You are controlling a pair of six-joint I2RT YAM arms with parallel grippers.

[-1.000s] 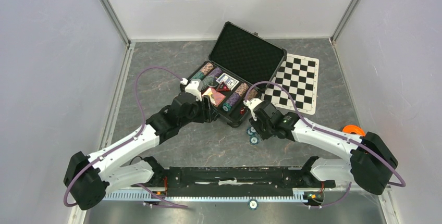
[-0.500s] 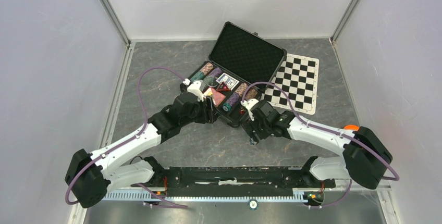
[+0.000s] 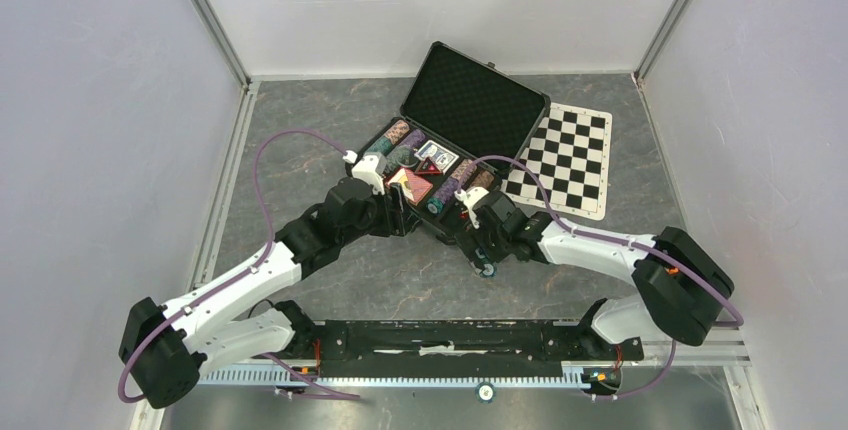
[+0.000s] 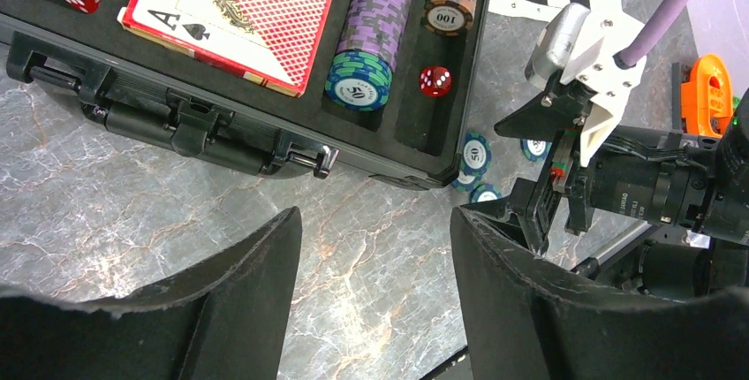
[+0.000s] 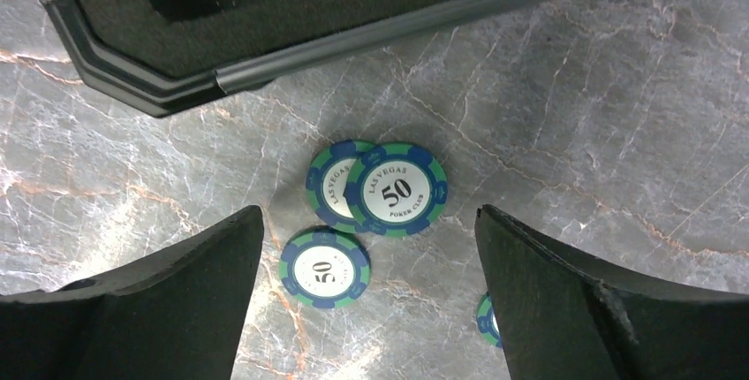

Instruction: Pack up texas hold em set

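Texas hold em set (image 3: pixel 470 105), black rectangular hinged case with foam lining: where does it stand?

— Open on the grey marbled table (image 3: pixel 300 140), lid up, just beyond both my grippers. Rows of striped chips, a red-backed card deck (image 4: pixel 231 18) and red dice (image 4: pixel 435 80) lie in the foam. Several teal striped poker chips (image 5: pixel 396 189) lie loose on the table beside the case's near corner.

Grippers?

— Right gripper (image 5: pixel 366 221) is spread wide above those loose chips, holding nothing. Left gripper (image 4: pixel 375 239) is likewise parted and empty, near the case's latched front wall.

Handling?

— In my judgement they are light, rigid discs with smooth faces, lying flat on a hard surface, so there is little to get under. One chip overlaps another and sits tilted; I would pinch that raised rim across its width first. The foam slots look soft and forgiving.
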